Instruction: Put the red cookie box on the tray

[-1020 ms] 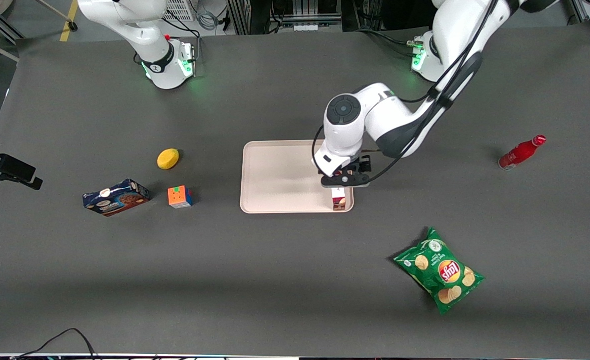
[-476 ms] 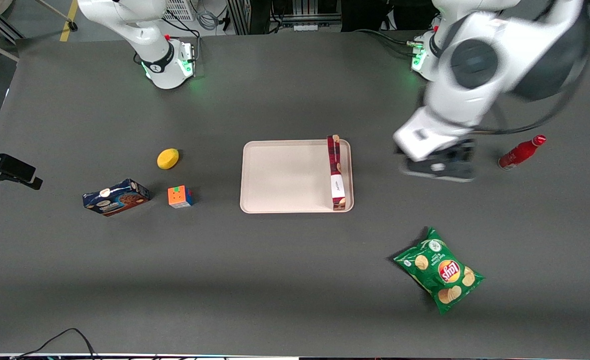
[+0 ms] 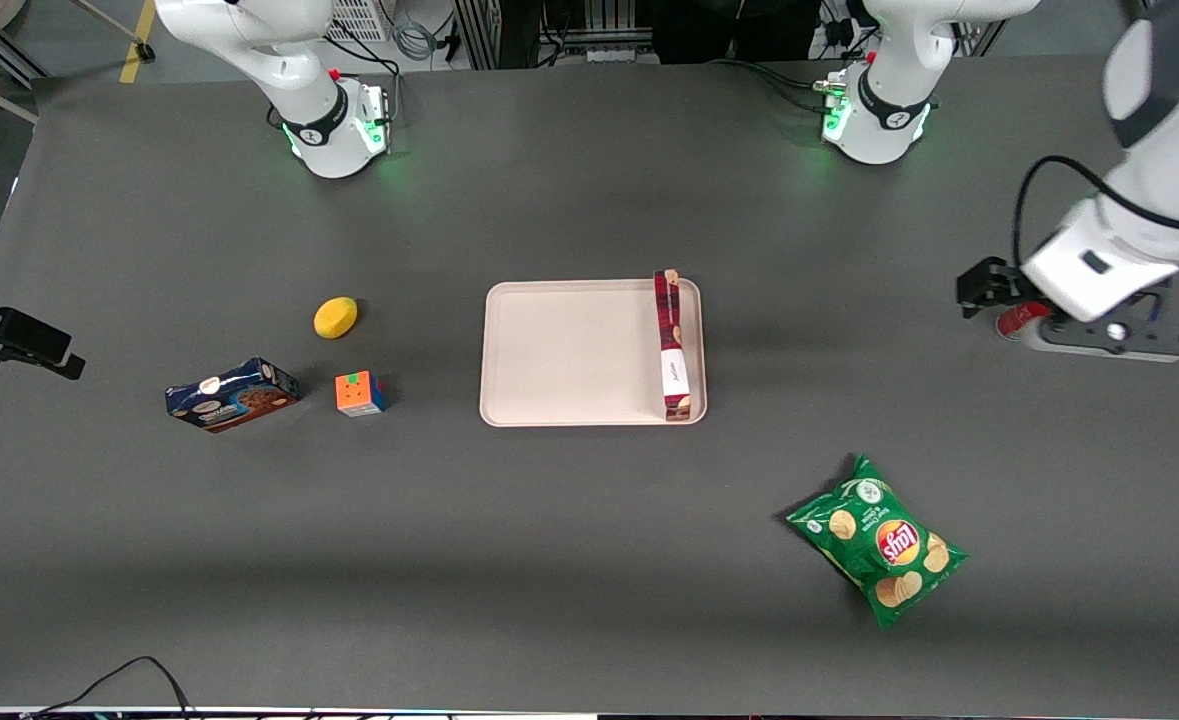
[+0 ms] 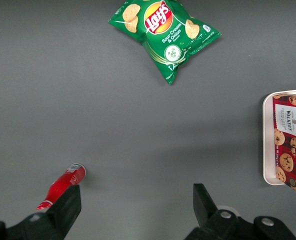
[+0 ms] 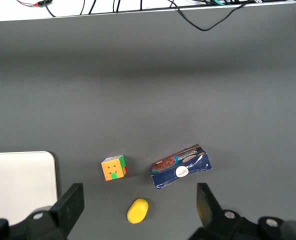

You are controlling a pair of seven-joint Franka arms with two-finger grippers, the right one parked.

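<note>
Now the long plaid red cookie box (image 3: 671,345) lies on the smooth tray (image 3: 569,350), gripper (image 4: 135,205) jaws apart.

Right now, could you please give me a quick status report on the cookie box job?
End effector open, empty, above the red bottle. Red cookie box lying on the tray, along its edge toward the working arm. Nothing in the way.

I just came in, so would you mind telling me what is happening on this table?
The red cookie box lies on the tray, along its edge toward the working arm's end. The left arm's gripper is open and empty, up above the table beside the red bottle, well away from the tray. The placing looks done.
</note>
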